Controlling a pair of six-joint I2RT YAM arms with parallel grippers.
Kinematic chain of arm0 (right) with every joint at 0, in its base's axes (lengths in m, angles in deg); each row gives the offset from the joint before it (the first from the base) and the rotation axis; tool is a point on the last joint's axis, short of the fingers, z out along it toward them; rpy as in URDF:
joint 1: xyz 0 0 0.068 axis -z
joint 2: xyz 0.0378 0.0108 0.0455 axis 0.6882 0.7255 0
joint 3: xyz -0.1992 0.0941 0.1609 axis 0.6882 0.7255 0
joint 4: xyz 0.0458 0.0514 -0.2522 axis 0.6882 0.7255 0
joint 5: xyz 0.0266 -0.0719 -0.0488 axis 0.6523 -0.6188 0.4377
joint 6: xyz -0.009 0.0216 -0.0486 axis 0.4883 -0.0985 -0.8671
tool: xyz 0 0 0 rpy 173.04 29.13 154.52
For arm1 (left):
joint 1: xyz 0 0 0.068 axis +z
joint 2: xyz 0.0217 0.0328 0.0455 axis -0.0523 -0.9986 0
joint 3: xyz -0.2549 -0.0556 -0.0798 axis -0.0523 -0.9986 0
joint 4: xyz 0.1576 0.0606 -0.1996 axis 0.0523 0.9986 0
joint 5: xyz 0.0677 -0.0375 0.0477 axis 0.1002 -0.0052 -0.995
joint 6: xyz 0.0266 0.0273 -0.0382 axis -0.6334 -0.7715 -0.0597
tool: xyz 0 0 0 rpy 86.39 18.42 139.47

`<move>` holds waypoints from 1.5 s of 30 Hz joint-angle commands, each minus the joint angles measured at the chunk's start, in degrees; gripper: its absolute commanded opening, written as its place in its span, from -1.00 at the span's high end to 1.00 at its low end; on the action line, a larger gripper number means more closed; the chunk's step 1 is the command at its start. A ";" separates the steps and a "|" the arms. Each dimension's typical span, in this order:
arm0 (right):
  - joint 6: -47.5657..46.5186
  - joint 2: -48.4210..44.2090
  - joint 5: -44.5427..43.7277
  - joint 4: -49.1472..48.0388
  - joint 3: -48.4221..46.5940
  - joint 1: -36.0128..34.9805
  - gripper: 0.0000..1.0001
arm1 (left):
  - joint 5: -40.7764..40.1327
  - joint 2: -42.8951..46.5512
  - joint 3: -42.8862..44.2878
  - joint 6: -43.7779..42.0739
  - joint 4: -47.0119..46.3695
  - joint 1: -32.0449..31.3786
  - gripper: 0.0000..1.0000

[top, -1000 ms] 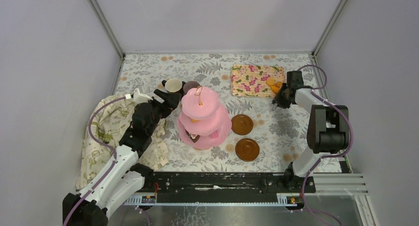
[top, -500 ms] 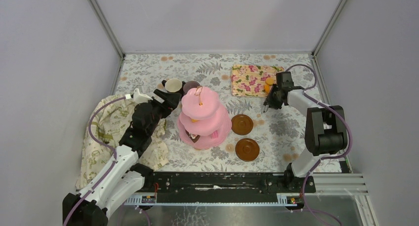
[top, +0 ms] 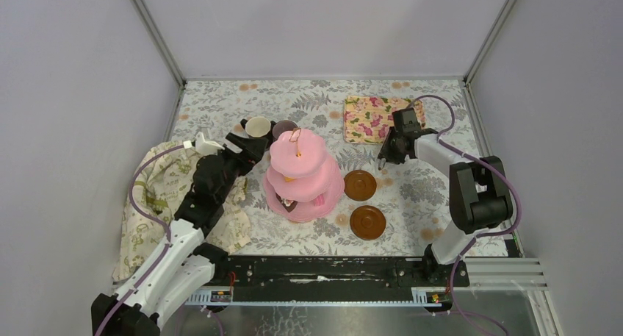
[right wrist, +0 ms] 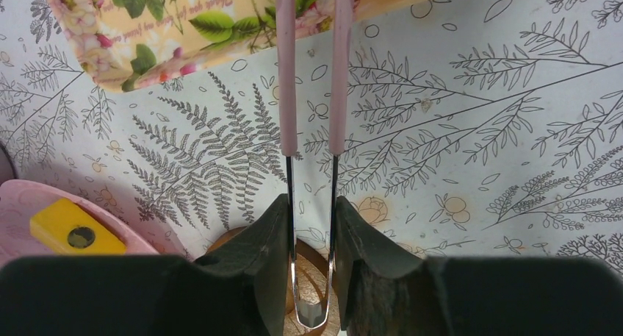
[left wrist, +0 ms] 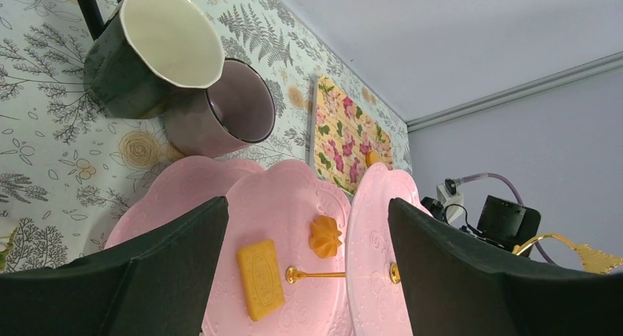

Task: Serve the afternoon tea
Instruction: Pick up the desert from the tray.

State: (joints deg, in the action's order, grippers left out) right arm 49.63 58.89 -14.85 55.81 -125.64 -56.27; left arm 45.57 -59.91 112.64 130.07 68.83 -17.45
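Pink 3-tier stand ctr, 2 mugs behind-L, 2 saucers R.

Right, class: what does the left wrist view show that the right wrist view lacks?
Left wrist only: a cream-lined dark mug, a plain dark mug, an orange swirl sweet. Right wrist only: pink-handled metal tongs clamped in the right gripper, a round brown saucer. Both: the pink tiered cake stand, the rectangular floral tray, the fern-printed table cover.

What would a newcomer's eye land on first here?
The pink three-tier cake stand at mid-table, carrying a few sweets, stands out first. To its right, the right claw grips pink-handled tongs near the floral tray; the open left claw sits left of the stand, by two mugs.
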 commanded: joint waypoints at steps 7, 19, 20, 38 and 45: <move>-3.91 -3.15 -5.78 4.38 -6.37 -0.62 0.36 | 0.32 0.01 -0.78 -0.13 -2.49 0.52 -0.74; -2.58 -7.66 -6.30 4.85 -1.33 -0.61 0.33 | 0.92 -0.47 -1.42 0.48 -4.05 0.45 -0.74; -2.48 -7.75 -6.44 4.79 -1.09 -0.59 0.32 | 1.13 -0.63 -1.45 0.57 -4.13 0.49 -0.74; -1.19 -4.13 -3.06 2.54 0.41 2.13 0.20 | 0.64 -1.20 -2.08 0.25 -4.70 0.45 -0.75; -1.02 -2.53 -1.87 1.97 -0.03 2.98 0.16 | 0.73 -1.58 -2.07 0.43 -4.93 0.56 -0.75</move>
State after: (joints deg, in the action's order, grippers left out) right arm 47.94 55.59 -18.37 59.96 -125.20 -53.77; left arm 45.79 -61.42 111.09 130.48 67.91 -17.45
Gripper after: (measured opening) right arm 0.420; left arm 0.873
